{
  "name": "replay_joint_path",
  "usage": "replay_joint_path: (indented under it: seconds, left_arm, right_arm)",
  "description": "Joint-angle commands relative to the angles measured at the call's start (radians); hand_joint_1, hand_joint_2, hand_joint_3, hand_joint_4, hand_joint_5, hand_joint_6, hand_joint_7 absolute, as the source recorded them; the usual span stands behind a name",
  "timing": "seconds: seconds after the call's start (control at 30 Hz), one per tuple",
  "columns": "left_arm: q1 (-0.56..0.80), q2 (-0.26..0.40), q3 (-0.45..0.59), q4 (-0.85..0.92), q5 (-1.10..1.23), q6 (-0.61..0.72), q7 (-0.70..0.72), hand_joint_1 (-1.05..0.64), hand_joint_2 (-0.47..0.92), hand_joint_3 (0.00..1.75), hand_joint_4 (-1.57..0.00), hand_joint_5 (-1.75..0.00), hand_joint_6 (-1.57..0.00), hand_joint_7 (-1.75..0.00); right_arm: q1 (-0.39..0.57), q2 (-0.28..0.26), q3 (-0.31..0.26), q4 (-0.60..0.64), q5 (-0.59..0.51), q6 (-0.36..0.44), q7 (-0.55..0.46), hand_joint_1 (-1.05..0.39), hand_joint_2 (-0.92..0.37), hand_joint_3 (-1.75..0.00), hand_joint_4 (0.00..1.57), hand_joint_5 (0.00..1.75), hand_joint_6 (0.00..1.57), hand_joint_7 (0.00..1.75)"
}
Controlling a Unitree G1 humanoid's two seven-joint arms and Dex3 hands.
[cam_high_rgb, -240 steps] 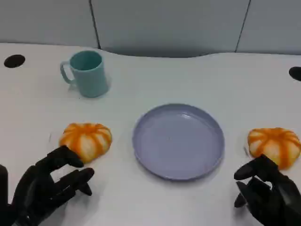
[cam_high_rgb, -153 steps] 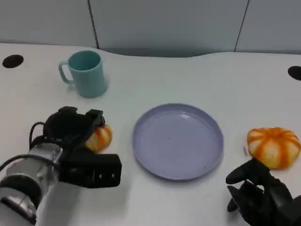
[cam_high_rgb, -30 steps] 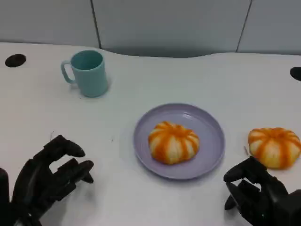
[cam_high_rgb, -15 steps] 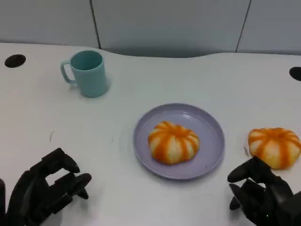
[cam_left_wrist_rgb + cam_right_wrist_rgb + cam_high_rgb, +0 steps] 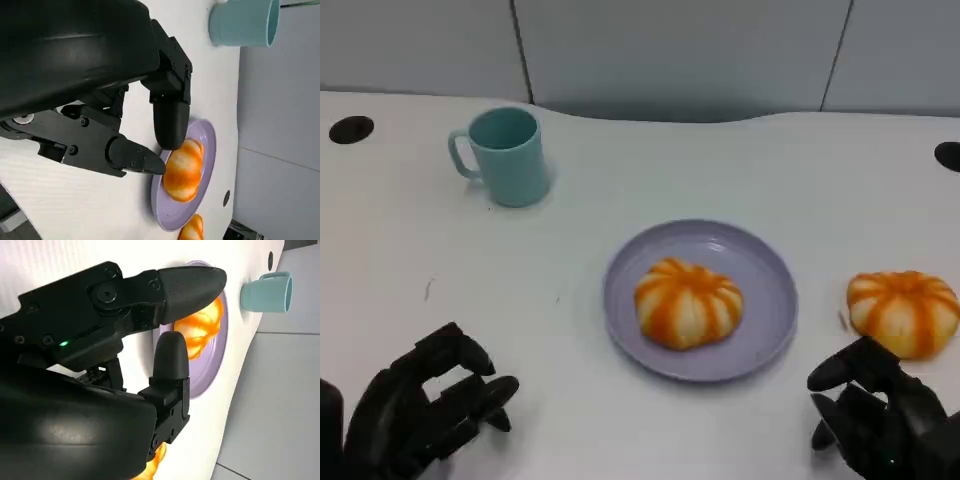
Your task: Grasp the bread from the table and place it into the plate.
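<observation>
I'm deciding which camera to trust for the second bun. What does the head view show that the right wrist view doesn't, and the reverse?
Head view alone: the left hand and the whole bread on the table near the right hand. Right wrist view alone: a green light on the right hand. Both: the plate, the bread in the plate, the mug.

Your left hand (image 5: 420, 410) sits low at the near left of the table, fingers (image 5: 170, 120) slightly apart and holding nothing. Your right hand (image 5: 875, 420) sits low at the near right, its fingers (image 5: 185, 285) likewise apart and empty. Both hands point forward, away from the body.
</observation>
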Motion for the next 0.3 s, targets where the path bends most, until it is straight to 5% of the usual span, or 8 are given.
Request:
replay_joint_path:
  seconds: [0.03,0.3]
  left_arm:
    - [-0.005,0.007,0.004,0.007,0.014,-0.02,0.001,-0.27,0.92,0.06,-0.68,-1.75,-0.51,-1.75]
    - [-0.009,0.005,0.01,0.006,0.01,-0.002,0.008,-0.26,0.92,0.07,-0.65,-1.75,-0.49,-1.75]
  right_arm:
    - [-0.003,-0.013,-0.017,-0.005,0.004,0.003,-0.01,-0.27,-0.92,-0.32,0.56,1.75,0.34,1.75]
    - [-0.001,-0.015,-0.016,-0.013,0.006,0.009,-0.004,-0.27,-0.92,-0.33,0.55,1.75,0.34,1.75]
